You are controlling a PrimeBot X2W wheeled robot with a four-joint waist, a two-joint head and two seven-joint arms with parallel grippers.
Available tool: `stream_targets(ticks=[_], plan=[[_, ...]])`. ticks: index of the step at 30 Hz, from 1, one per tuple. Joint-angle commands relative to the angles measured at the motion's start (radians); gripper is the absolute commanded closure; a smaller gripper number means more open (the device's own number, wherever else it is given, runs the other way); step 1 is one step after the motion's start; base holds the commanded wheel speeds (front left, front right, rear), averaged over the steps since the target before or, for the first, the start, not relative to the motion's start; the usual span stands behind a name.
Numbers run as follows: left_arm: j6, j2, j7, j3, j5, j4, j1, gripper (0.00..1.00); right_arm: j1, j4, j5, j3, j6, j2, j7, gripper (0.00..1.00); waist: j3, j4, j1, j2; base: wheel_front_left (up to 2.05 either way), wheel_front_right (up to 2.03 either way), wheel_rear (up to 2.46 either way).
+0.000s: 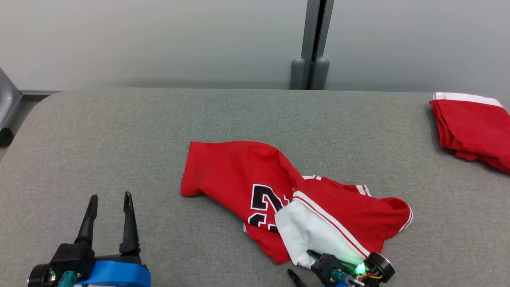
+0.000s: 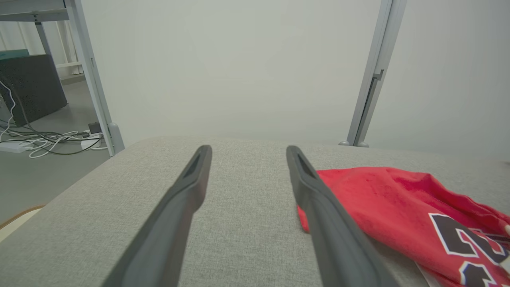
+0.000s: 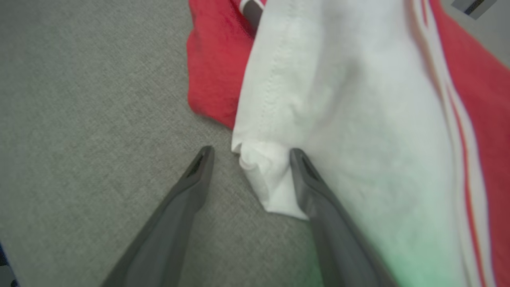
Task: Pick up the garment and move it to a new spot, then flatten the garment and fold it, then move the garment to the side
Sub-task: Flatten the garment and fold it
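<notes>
Grey fabric worktop, pale wall behind. My right end effector straddles the white corner of the jersey, fingers spread, nothing clenched. The left end effector hangs released, off to the side. The jersey lies crumpled mid-worktop (pick-up, flattening and folding all ahead, I'd say). A folded red garment occupies the far right edge.

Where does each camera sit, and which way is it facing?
Head view: on the head, facing forward and down at the grey table and crumpled red jersey; left jaws lower left, right jaws at bottom edge.
Left wrist view: left wrist, low, facing along the table toward the wall; open left jaws ahead.
Right wrist view: right wrist, facing down at the jersey's white flap, its corner between the open right jaws.
Shared: head and left wrist views both show the jersey's black numeral.
</notes>
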Motion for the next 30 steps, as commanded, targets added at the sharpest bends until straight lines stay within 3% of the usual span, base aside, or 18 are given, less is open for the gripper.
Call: stream_targets(ticks=[1, 2, 3, 4, 5, 14, 24, 30], plan=[[-0.002, -0.002, -0.003, 0.001, 0.006, 0.001, -0.016, 0.00, -0.003, 0.027, 0.001, -0.007, -0.002, -0.010, 0.013, 0.00, 0.000, 0.000, 0.0000, 0.0001, 0.00, 0.00, 0.00], [-0.003, -0.003, -0.003, 0.001, 0.006, 0.002, -0.015, 0.00, -0.010, 0.047, -0.007, -0.022, -0.003, -0.013, 0.015, 0.00, -0.001, 0.000, 0.0000, 0.0001, 0.00, 0.00, 0.00], [-0.003, -0.003, -0.003, 0.002, 0.006, 0.002, -0.015, 0.00, -0.017, 0.066, -0.014, -0.037, -0.004, -0.016, 0.021, 0.33, -0.001, 0.000, 0.0000, 0.0001, 0.00, 0.00, 0.00], [-0.003, -0.004, -0.003, 0.003, 0.006, 0.003, -0.014, 0.00, -0.021, 0.084, -0.016, -0.054, -0.004, -0.018, 0.024, 0.78, -0.002, 0.000, 0.0000, 0.0001, 0.00, 0.00, 0.00], [-0.003, -0.004, -0.003, 0.004, 0.007, 0.003, -0.012, 0.00, -0.022, 0.099, -0.016, -0.070, -0.007, -0.019, 0.020, 1.00, -0.005, -0.001, 0.0000, 0.0001, 0.00, 0.00, 0.00], [-0.007, -0.005, -0.003, 0.009, 0.012, 0.008, 0.025, 0.00, -0.001, 0.048, 0.020, -0.233, -0.002, -0.008, -0.104, 1.00, -0.041, -0.038, 0.0000, 0.0001, 0.00, 0.00, 0.00], [-0.011, -0.006, -0.003, -0.008, 0.004, 0.013, 0.042, 0.00, 0.193, -0.287, 0.071, -0.347, -0.002, -0.060, -0.119, 1.00, -0.073, -0.105, 0.0000, 0.0001, 0.00, 0.00, 0.00], [-0.012, -0.006, -0.003, -0.022, -0.002, 0.016, 0.037, 0.00, 0.337, -0.432, 0.096, -0.397, -0.002, -0.106, -0.046, 1.00, -0.069, -0.119, 0.0000, 0.0001, 0.00, 0.00, 0.00]])
